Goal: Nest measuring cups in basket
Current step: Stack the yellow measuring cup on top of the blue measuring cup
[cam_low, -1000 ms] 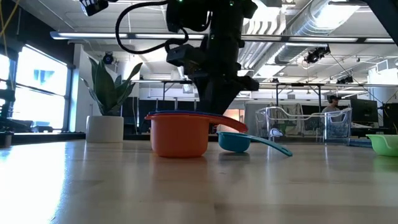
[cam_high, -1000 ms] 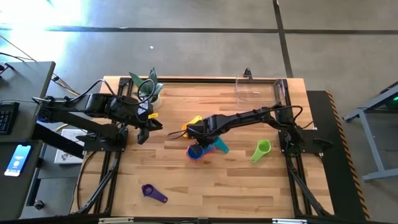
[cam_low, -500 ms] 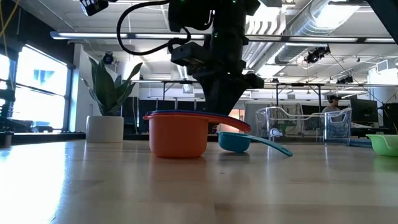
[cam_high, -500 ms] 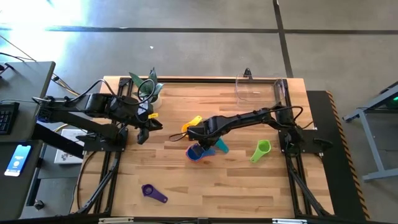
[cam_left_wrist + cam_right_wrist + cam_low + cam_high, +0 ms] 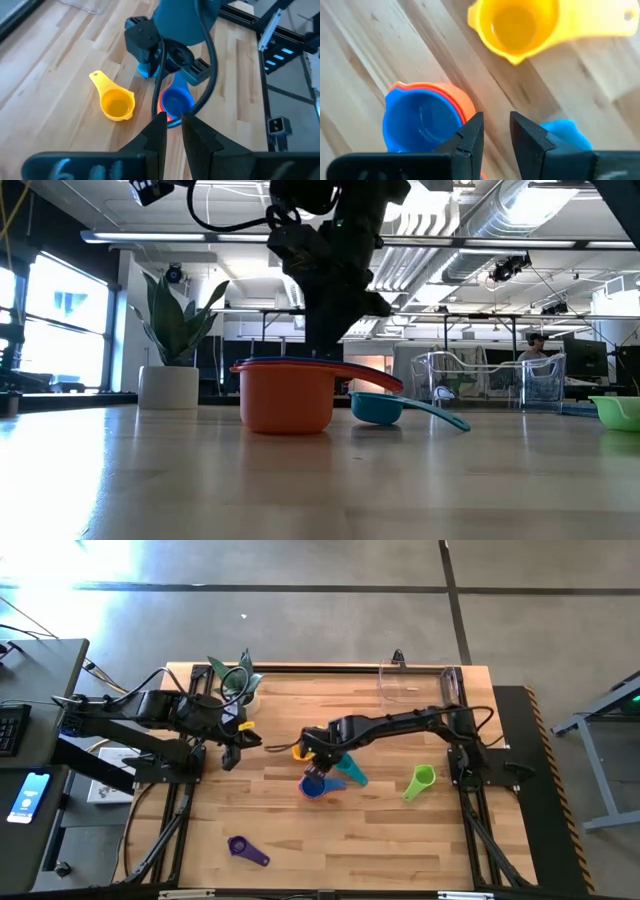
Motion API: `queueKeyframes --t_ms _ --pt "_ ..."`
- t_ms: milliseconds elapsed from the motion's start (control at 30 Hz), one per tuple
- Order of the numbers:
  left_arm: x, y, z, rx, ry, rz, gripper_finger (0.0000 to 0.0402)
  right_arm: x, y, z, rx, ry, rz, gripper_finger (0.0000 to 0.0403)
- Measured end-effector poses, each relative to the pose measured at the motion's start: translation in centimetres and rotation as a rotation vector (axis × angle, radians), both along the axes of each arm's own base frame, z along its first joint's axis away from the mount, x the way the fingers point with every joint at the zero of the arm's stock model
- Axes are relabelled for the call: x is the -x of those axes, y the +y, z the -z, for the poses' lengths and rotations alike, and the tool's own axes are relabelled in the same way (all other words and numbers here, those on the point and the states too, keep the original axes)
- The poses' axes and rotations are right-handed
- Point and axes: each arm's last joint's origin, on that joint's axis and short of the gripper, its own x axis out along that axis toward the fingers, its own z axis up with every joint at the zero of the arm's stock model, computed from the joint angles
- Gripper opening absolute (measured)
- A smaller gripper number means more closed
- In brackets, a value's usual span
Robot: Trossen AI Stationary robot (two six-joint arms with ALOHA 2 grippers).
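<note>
A stack of cups (image 5: 315, 785) stands on the table: the blue cup (image 5: 422, 120) sits inside the orange one (image 5: 288, 395), with a red rim between them. My right gripper (image 5: 496, 127) hovers above the table just on the far side of this stack. Its fingers are a narrow gap apart and hold nothing. The yellow cup (image 5: 512, 25) lies ahead of it, and the teal cup (image 5: 352, 773) lies beside the stack. The green cup (image 5: 420, 781) and purple cup (image 5: 246, 850) lie apart on the wood. The clear basket (image 5: 420, 682) stands at the far edge. My left gripper (image 5: 232, 752) waits, slightly open, at the left.
A white-potted plant (image 5: 238, 682) stands at the far left corner, behind my left arm. The right arm reaches across the table's middle from the right. Bare wood lies along the near edge between the purple cup and the green cup.
My right gripper has risen off the stacked cups and moved a little toward the far edge and the left, ending short of the yellow cup. The stack stays on the table where it was.
</note>
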Motion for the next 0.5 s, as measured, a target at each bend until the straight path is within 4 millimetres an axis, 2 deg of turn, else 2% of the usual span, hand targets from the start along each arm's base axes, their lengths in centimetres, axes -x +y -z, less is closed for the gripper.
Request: queueKeyframes --t_ms 200,500 --pt "0.0 0.3 0.0 0.014 -0.01 -0.112 0.0049 -0.7 -2.0 -0.3 0.032 -0.089 -0.183 0.0087" --pt "0.0 0.7 -0.1 0.024 -0.043 -0.315 0.0049 -2.0 -4.9 -1.1 0.249 -0.267 -0.494 0.0087"
